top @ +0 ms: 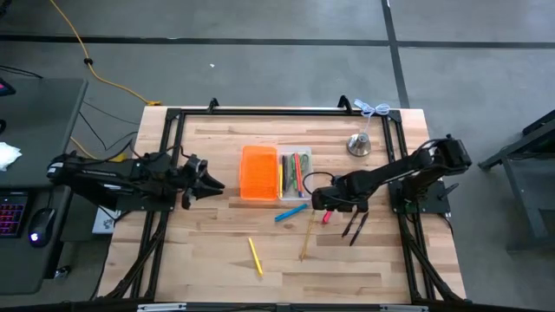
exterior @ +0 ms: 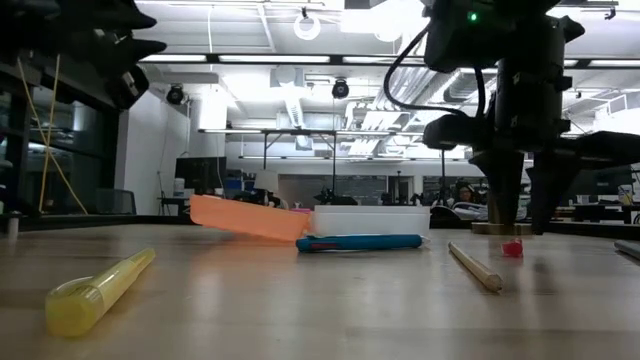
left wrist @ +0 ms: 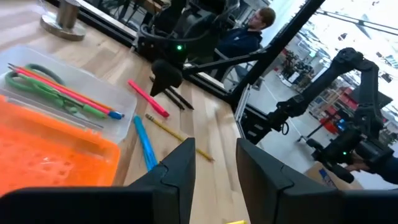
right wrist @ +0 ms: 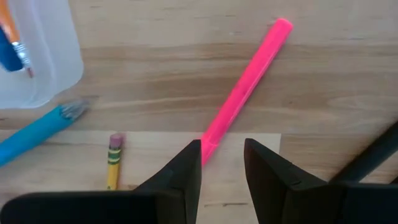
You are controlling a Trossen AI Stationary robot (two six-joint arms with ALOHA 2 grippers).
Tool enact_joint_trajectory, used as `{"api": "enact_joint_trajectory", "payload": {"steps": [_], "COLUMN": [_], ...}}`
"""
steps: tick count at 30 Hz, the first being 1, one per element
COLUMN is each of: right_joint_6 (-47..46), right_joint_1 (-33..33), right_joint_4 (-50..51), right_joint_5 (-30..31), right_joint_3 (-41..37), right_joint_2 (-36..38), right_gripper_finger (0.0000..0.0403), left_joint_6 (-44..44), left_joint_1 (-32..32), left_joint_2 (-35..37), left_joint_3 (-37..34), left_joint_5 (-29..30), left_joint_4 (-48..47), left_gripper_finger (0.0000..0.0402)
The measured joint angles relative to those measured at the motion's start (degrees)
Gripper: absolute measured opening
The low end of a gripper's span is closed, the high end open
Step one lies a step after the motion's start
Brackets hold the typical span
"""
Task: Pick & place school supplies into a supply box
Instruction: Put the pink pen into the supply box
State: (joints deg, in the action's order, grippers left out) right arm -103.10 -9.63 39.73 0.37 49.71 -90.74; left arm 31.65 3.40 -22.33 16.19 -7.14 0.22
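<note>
The supply box (top: 276,173) lies open at mid-table, with its orange half (top: 257,172) beside the clear tray (top: 296,174). The tray holds several pens and green-handled scissors (left wrist: 37,81). A pink marker (right wrist: 245,87), a blue marker (top: 290,212), a pencil (top: 307,236) and a yellow highlighter (top: 255,256) lie flat on the wood. My right gripper (right wrist: 222,155) points down, open, just above one end of the pink marker, which runs under one fingertip (right wrist: 193,158). My left gripper (left wrist: 214,158) is open and empty, raised to the left of the box (top: 218,185).
A silver bell-shaped object (top: 359,145) stands behind the box at the right. Thin dark sticks (top: 351,229) lie just right of the pink marker. The black frame rails (top: 165,173) run along the table's edges. A person (left wrist: 252,25) sits beyond the table.
</note>
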Motion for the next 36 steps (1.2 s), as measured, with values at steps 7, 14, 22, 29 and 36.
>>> {"api": "enact_joint_trajectory", "payload": {"steps": [7,14,22,29,36], "right_joint_6": [-1.1,-1.1,0.4,1.3,1.6], "right_joint_1": [0.2,1.2,2.5,2.6,2.4], "right_joint_4": [-0.3,-1.3,-1.0,-0.5,0.5], "right_joint_5": [0.7,1.5,2.8,2.8,3.0], "right_joint_3": [0.0,0.1,0.1,0.1,0.1], "right_joint_2": [-2.2,-3.6,-3.6,-3.6,-4.3], "right_gripper_finger": [0.0099,0.0099,0.0099,0.0092,0.0047], "left_joint_6": [-2.5,-5.2,-6.1,-5.6,-3.1], "left_joint_1": [0.0,0.0,0.0,0.0,0.0], "left_joint_2": [4.6,4.9,4.9,5.0,4.9], "left_joint_3": [0.0,0.0,-6.5,-12.1,-15.2], "left_joint_5": [2.6,9.0,10.6,10.3,10.6], "left_joint_4": [-6.0,-7.9,2.6,9.6,11.2], "left_gripper_finger": [0.0145,0.0145,0.0145,0.0145,0.0145]}}
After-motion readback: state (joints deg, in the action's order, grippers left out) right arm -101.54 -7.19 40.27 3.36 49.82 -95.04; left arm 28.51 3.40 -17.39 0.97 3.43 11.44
